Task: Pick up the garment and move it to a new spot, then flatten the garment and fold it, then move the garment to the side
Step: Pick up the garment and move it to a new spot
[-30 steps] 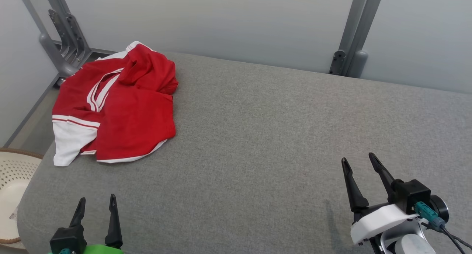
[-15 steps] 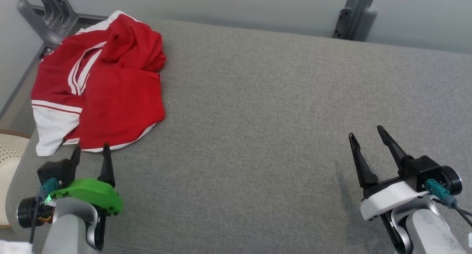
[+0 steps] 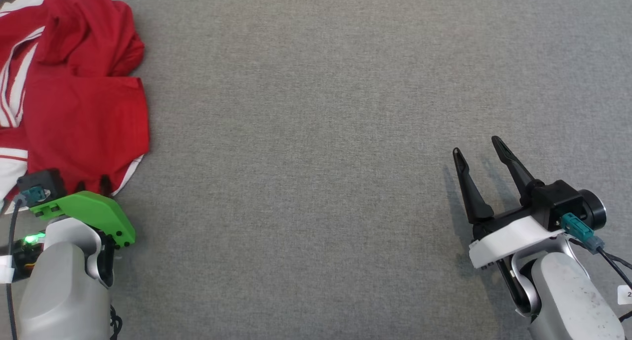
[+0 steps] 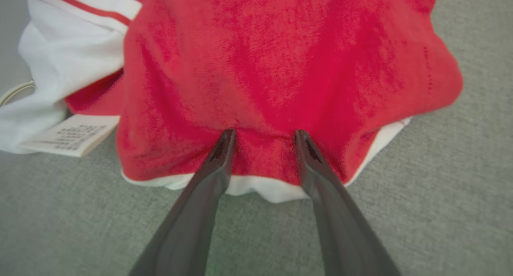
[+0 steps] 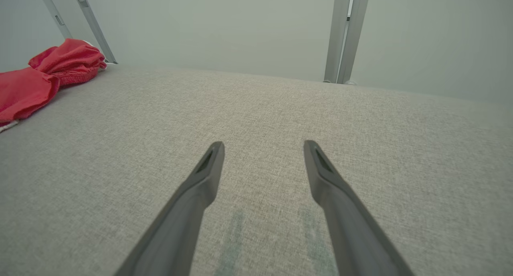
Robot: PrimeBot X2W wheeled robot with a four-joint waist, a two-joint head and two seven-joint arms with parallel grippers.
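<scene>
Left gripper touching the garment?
Touching. In the left wrist view both fingertips of the left gripper dig into the red garment just above its white hem, and the fabric creases between them.

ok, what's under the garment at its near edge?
Under the garment: grey cushion. A white hem and a printed label peek out beneath the red top layer. Anything further in is covered by fabric.

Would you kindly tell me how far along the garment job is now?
Done: nothing yet; the bright red, white-trimmed thin fabric garment lies crumpled on the grey upholstered surface. In hand: the left gripper, jaws apart, presses its hem; the right gripper stands open. Left: lifting, moving, flattening, folding, setting aside.
</scene>
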